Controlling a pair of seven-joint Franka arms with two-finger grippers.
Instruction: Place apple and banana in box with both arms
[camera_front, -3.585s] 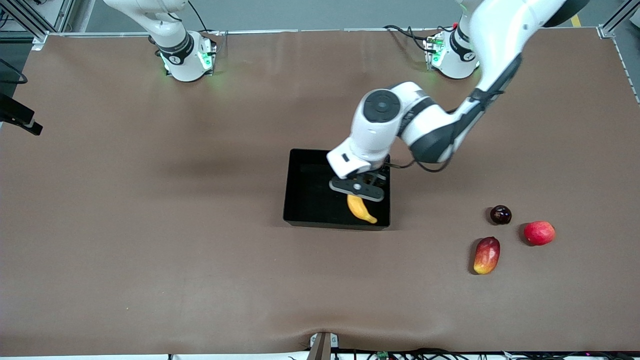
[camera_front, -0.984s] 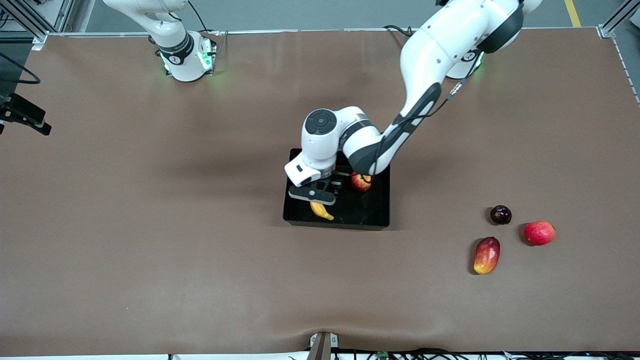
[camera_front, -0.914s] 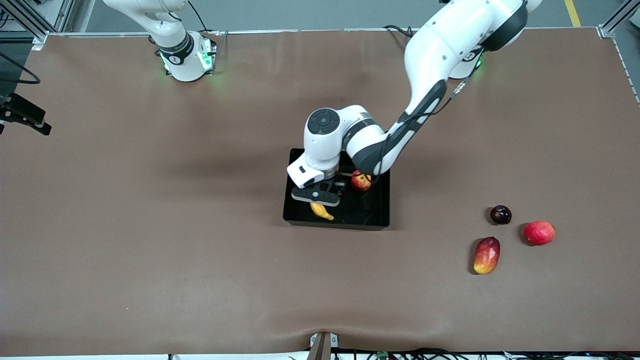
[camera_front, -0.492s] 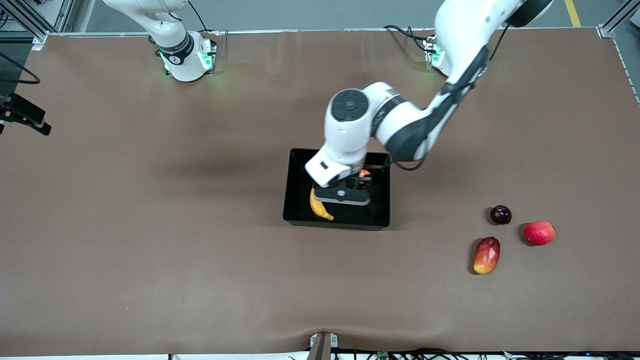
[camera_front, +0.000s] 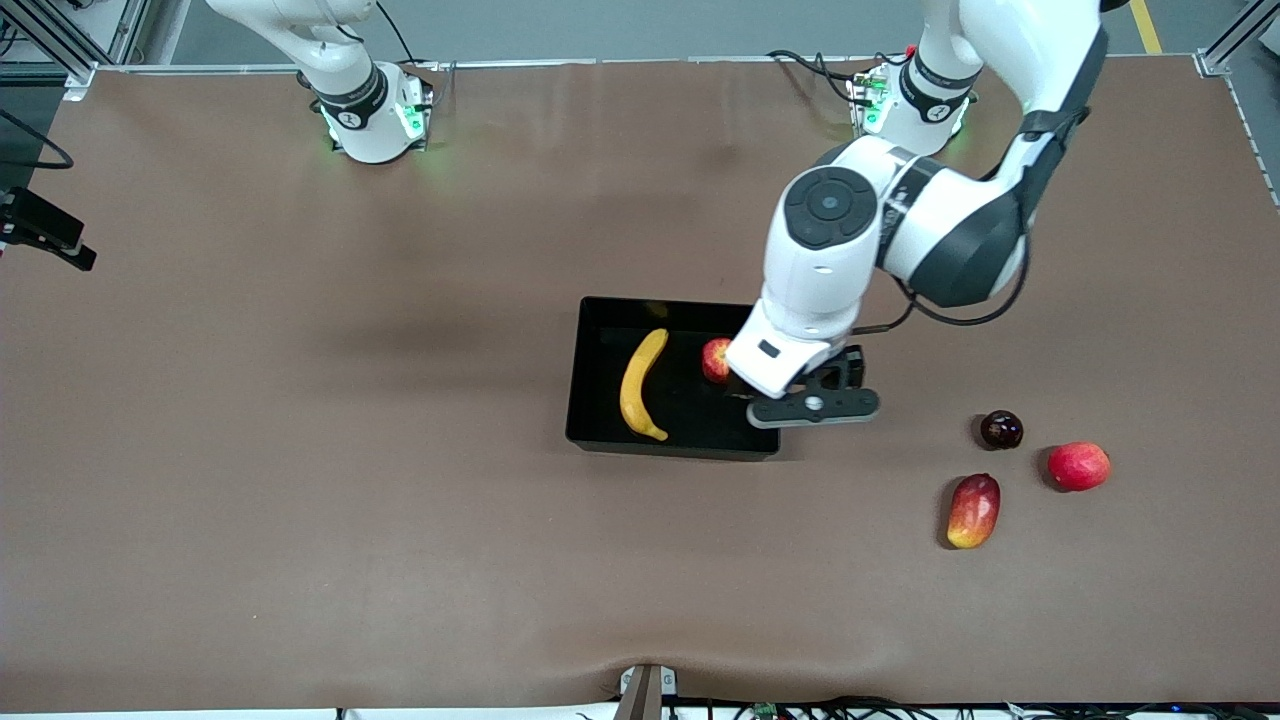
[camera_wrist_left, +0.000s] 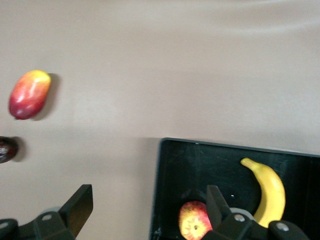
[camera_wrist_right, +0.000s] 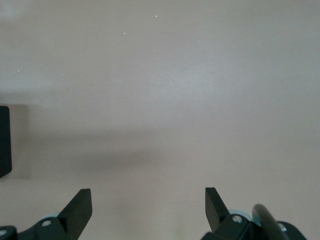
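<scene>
The black box (camera_front: 600, 400) stands mid-table. The yellow banana (camera_front: 640, 385) lies in it, at the end toward the right arm. The small red-and-yellow apple (camera_front: 715, 360) lies in it beside the banana. My left gripper (camera_front: 812, 405) is open and empty, up over the box's wall toward the left arm's end. The left wrist view shows its spread fingers (camera_wrist_left: 80, 205), the gripper (camera_wrist_left: 150, 192), the apple (camera_wrist_left: 194, 220), the banana (camera_wrist_left: 267, 192) and the box rim (camera_wrist_left: 225, 146). My right gripper (camera_wrist_right: 148, 195) is open and empty over bare table; the right arm waits.
Three fruits lie toward the left arm's end, nearer the front camera than the box: a red-and-yellow mango-like fruit (camera_front: 973, 510), a pinkish-red round fruit (camera_front: 1078, 466) and a small dark fruit (camera_front: 1001, 429). The mango-like fruit (camera_wrist_left: 29, 94) also shows in the left wrist view.
My left gripper let go of the banana in the box, then rose and moved toward the left arm's end. The banana now lies uncovered beside the apple.
</scene>
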